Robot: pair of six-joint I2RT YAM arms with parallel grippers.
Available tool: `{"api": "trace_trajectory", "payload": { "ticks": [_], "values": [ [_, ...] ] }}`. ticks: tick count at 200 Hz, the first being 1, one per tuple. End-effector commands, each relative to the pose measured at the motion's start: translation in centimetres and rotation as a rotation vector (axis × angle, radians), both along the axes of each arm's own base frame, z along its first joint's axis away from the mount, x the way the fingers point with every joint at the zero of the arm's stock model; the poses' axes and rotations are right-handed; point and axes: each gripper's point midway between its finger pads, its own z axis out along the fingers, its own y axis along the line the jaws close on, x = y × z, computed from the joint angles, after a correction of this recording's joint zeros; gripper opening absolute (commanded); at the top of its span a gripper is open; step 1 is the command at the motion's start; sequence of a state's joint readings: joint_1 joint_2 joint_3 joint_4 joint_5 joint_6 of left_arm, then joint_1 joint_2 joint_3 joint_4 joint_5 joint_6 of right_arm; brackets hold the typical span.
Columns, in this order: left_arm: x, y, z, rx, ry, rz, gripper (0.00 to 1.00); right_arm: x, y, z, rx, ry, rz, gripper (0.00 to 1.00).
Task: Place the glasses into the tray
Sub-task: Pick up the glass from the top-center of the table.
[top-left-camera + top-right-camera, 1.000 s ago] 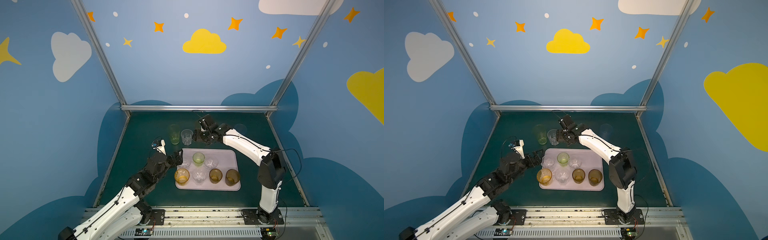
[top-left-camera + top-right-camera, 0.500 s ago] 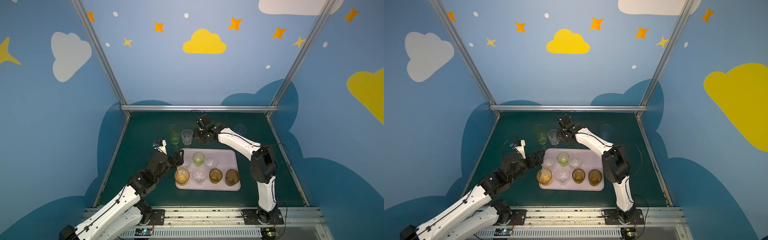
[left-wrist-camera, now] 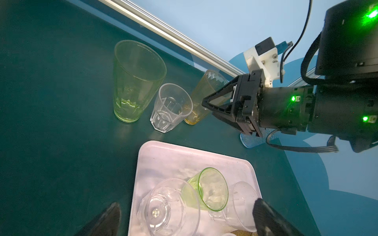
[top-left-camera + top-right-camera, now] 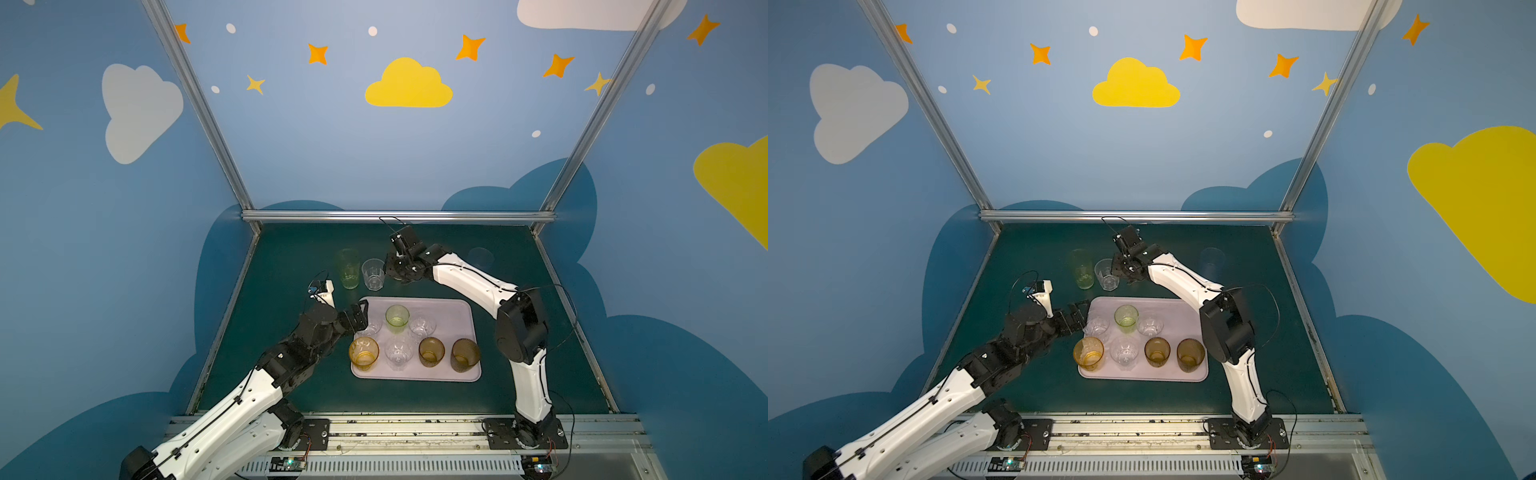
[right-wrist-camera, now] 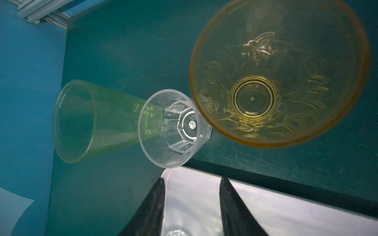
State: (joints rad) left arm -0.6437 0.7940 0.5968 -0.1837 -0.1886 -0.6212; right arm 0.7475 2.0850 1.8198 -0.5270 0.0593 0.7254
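Observation:
The pale pink tray [image 4: 457, 316] holds several glasses: green [image 4: 397, 318], amber [image 4: 363, 352], clear [image 4: 398, 352] and two brown ones [image 4: 431, 351]. Behind the tray stand a tall green glass [image 4: 348, 268], a clear faceted glass [image 4: 372, 273] and a tall amber glass [image 3: 204, 96]. A pale blue glass [image 4: 480, 257] stands far right. My right gripper [image 5: 192, 178] is next to the amber glass [image 5: 280, 71], with its jaws apart and nothing between them. At the tray's left corner my left gripper [image 3: 188, 220] is wide open and empty above the glasses.
The green table [image 4: 291, 257] is fenced by an aluminium rail [image 4: 395, 215] at the back and blue walls at the sides. The right arm's elbow [image 4: 519, 324] hangs over the tray's right edge.
The right gripper's jaws have narrowed and it has shifted slightly left and back beside the amber glass, its elbow swinging inward. The left arm has barely moved.

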Motion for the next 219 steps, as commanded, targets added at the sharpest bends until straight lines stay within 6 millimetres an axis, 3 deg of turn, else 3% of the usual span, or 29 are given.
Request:
{"api": "trace_trajectory", "payload": {
  "ticks": [1, 145, 219],
  "values": [
    [0.1, 0.1, 0.4, -0.009, -0.003, 0.007, 1.0, 0.8, 0.1, -0.2, -0.01, -0.011, -0.003, 0.44],
    [0.3, 0.5, -0.1, -0.006, 0.009, 0.033, 1.0, 2.2, 0.0, -2.1, -0.065, 0.019, -0.015, 0.38],
    [0.4, 0.3, -0.2, -0.005, 0.019, 0.026, 1.0, 2.8, 1.1, -3.6, -0.061, 0.041, 0.009, 0.34]
  ]
}}
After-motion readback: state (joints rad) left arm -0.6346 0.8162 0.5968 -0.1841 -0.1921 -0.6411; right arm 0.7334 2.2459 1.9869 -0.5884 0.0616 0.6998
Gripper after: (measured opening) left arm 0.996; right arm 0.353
